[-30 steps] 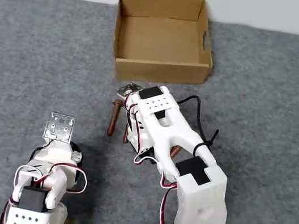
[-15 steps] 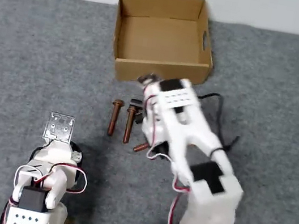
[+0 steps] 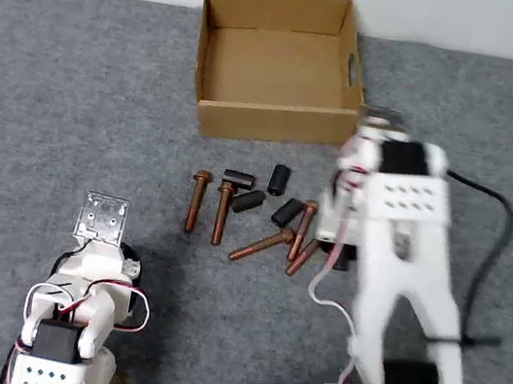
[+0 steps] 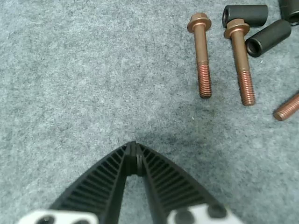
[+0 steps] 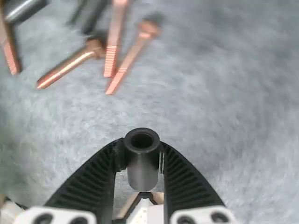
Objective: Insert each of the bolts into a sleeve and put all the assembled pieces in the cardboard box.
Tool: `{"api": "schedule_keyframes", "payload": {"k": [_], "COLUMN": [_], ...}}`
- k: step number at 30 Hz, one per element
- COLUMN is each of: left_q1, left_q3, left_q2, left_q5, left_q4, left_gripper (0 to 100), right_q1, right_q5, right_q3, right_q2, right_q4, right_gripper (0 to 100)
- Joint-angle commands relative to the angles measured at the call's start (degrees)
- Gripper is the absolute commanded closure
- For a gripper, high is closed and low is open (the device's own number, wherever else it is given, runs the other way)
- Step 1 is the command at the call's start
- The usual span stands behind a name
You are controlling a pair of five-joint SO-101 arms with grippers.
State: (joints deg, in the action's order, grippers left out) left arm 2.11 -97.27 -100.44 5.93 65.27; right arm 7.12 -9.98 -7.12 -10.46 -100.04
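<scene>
The open cardboard box [image 3: 279,58] stands at the back centre with nothing in it. Several copper bolts, such as one upright-lying bolt [image 3: 197,200] and another [image 3: 260,245], lie mixed with black sleeves [image 3: 247,200] on the carpet in front of it. My right arm [image 3: 399,191] hangs to the right of the pile. My right gripper [image 5: 141,142] is shut on a black sleeve [image 5: 141,161], bore facing the camera, above bare carpet, with bolts [image 5: 131,56] beyond it. My left gripper [image 4: 134,147] is shut on nothing, short of two bolts [image 4: 201,53] and a sleeve [image 4: 268,37].
Grey carpet [image 3: 55,99] covers the table, with open room to the left and right of the pile. A black cable [image 3: 493,251] trails along the right arm. The left arm's base [image 3: 77,320] sits at the near left.
The right arm has swung from above the pile to its right side, uncovering the bolts and sleeves. The left arm has not moved.
</scene>
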Motion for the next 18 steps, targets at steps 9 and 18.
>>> {"api": "schedule_keyframes", "payload": {"k": [9,18], "left_q1": [0.26,0.26], "left_q3": [0.66,0.66], "left_q2": [-0.53,-0.53], "left_q5": [-0.09,-0.09], "left_q4": [0.26,0.26], "left_gripper": [99,99], "right_q1": [-20.09,-30.81], "right_q5": [-1.23,-1.41], "right_q3": [-21.27,-36.75], "right_q2": [-32.22,-56.4], "right_q4": [7.69,7.78], "right_gripper": [99.0,99.0]}}
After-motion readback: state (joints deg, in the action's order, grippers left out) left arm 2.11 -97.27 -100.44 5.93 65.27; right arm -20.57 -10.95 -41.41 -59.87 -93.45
